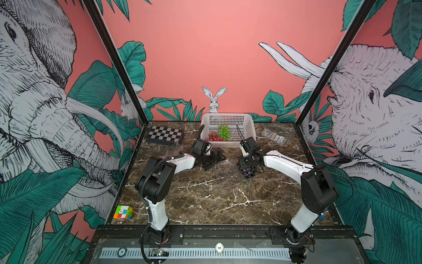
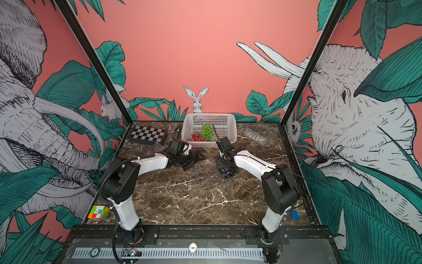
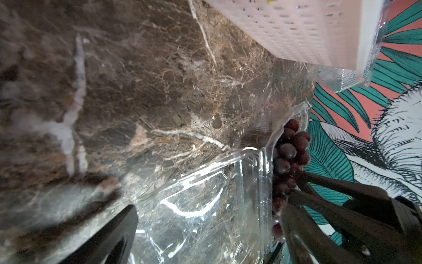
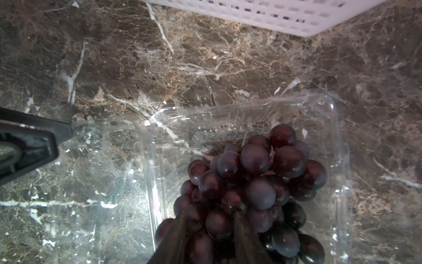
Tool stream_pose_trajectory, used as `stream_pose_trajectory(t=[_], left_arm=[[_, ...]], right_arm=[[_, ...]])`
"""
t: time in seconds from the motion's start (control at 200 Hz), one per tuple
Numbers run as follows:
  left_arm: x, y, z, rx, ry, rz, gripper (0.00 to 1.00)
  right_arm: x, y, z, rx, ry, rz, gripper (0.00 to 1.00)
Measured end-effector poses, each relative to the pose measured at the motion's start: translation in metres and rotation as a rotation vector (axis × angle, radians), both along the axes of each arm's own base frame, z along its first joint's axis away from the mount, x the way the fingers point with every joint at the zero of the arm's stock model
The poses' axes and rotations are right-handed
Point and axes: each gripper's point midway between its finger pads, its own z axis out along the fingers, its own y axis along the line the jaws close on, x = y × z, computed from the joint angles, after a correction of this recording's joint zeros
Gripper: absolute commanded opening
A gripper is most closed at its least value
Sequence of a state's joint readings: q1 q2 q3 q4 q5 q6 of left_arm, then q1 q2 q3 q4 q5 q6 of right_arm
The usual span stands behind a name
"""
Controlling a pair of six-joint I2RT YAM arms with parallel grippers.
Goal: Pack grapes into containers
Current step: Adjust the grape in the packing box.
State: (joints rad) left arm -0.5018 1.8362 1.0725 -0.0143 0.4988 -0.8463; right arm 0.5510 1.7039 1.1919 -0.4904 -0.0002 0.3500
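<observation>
A bunch of dark purple grapes sits low in the base of an open clear container at centre right of the table. My right gripper is opening over the bunch, with berries between its fingers. In a top view the right gripper stands right over those grapes. The container's flat lid lies open beside the base. My left gripper is open, its fingers standing either side of the lid. Green grapes and red grapes lie in the white basket.
An empty clear container lies at the back right, and another clear one shows faintly beside the chessboard. A colour cube sits at the front left corner and a blue block at the front right.
</observation>
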Motion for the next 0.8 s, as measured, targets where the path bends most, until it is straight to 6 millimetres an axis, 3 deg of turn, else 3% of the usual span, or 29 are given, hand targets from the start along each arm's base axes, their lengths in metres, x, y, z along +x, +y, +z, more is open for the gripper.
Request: stream_pose_trajectory(t=[0.23, 0.435, 0.62, 0.8], left_arm=[[0.005, 0.002, 0.012, 0.031, -0.023, -0.032, 0.99], [-0.003, 0.013, 0.031, 0.088, -0.057, -0.057, 0.99], [-0.018, 0.029, 0.033, 0.144, -0.066, -0.06, 1.0], [-0.038, 0.039, 0.006, 0.175, 0.013, -0.061, 1.0]], right_arm=[[-0.004, -0.013, 0.025, 0.011, -0.032, -0.018, 0.63], [0.005, -0.048, 0.048, 0.055, -0.083, -0.11, 0.85], [0.01, -0.071, 0.024, 0.084, -0.027, -0.184, 0.97], [0.008, -0.061, -0.009, 0.142, 0.054, -0.178, 0.98]])
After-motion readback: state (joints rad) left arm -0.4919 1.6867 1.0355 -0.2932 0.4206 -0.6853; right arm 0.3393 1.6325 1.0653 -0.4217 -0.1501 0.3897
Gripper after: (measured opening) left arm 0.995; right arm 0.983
